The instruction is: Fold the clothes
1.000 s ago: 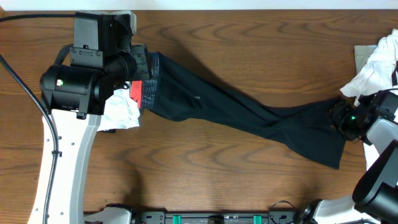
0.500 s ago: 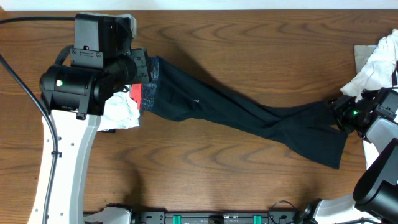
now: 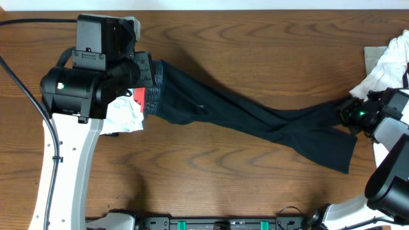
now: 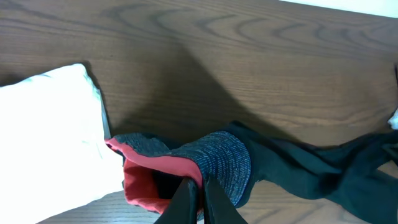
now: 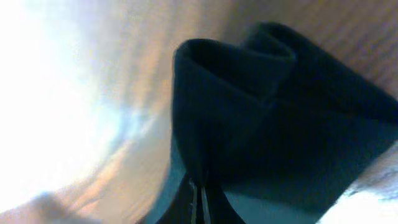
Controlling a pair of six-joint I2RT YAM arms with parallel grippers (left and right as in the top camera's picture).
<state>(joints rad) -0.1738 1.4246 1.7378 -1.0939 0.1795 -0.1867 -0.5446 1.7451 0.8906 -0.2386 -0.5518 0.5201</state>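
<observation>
Trousers [image 3: 255,124], black and long-legged, lie stretched across the middle of the bench [image 3: 223,191], running from its upper left down toward its right edge. The legs cross over each other toward the right end.

At the bench's left side, the left gripper [image 4: 199,190] has its fingers pressed together on the grey waistband [image 4: 217,165]. It pinches the rim where the red-orange lining turns outward. A crumpled white cloth [image 3: 124,115] lies just beside the waistband, toward the bench's left edge and partly under the arm.

At the bench's right edge, the right gripper [image 5: 198,199] is closed on a bunched fold of black leg fabric near the hems. Its wrist view is blurred, but dark cloth plainly sits between the fingers. Another white garment [image 3: 390,61] is heaped at the bench's upper right corner, near that gripper.

The step in hand looks like spreading: both ends are held and the garment is drawn out long, with no fold made yet. The next move probably calls for untwisting the crossed legs and laying them flat. One end would then be carried over toward the other, with both pinches kept firm so the soft fabric does not slip.
</observation>
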